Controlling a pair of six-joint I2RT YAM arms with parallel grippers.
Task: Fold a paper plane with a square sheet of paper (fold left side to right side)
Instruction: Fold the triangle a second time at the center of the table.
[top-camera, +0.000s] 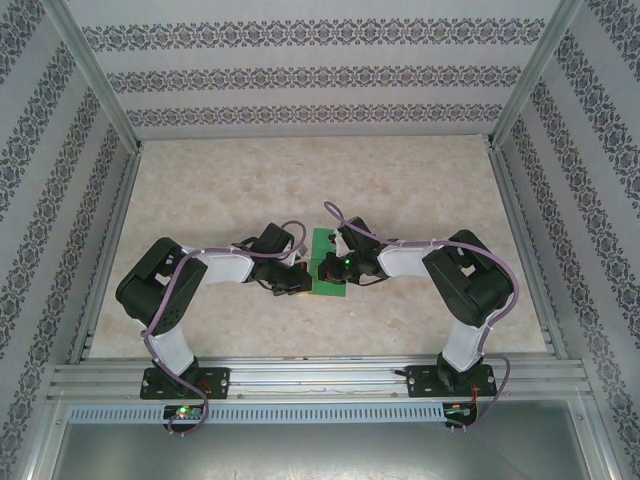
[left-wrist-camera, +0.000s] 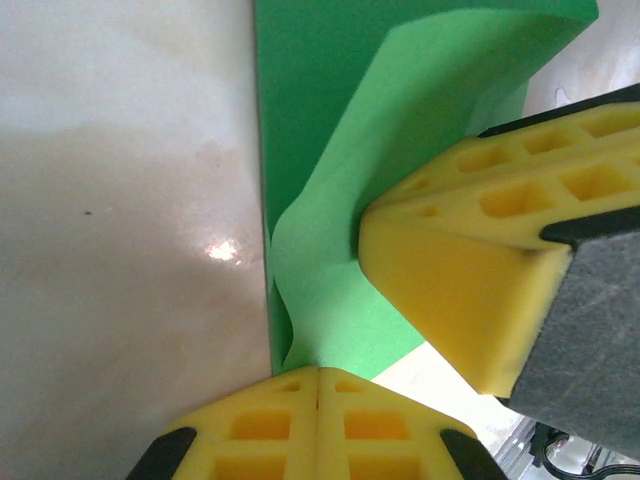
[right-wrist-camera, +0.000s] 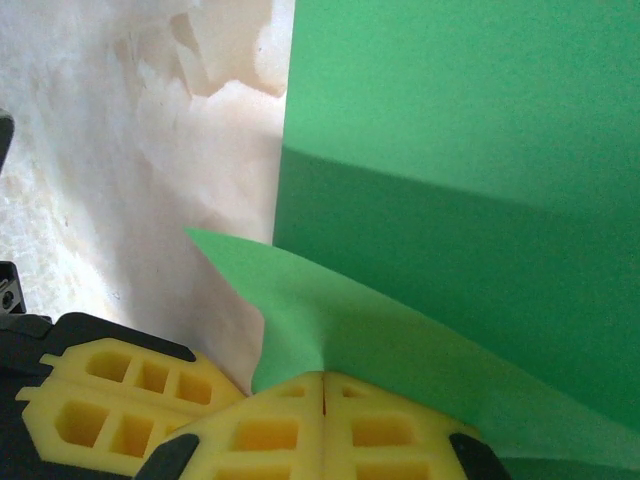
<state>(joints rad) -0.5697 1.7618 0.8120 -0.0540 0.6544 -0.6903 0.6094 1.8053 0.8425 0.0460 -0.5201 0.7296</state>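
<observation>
Green fills much of the right wrist view and runs out of frame on several sides. The square sheet of paper (top-camera: 324, 243) lies on the pale marbled table (top-camera: 300, 180), about midway between left and right. From above its middle is covered by my two claws, which sit close together over it, so just a far strip and a thin near edge show. My left claw (left-wrist-camera: 318, 374) has its yellow fingers pressed together seam to seam. A raised, wavy fold of the sheet runs down into their tips. I read that as a pinch on the paper, though the contact itself is tucked out of sight beneath the fingertips. My right claw (right-wrist-camera: 323, 380) is likewise closed on a lifted flap that curls up off the flat part of the sheet and into its fingers. One of its yellow fingers (left-wrist-camera: 460, 290) shows in the left wrist view, against or just over the lifted paper; I cannot tell which. A straight line crosses the flat paper in the right wrist view where the shade darkens, and I cannot say whether it is a crease or a shadow. Which edge or corner each claw holds is hard to make out.
</observation>
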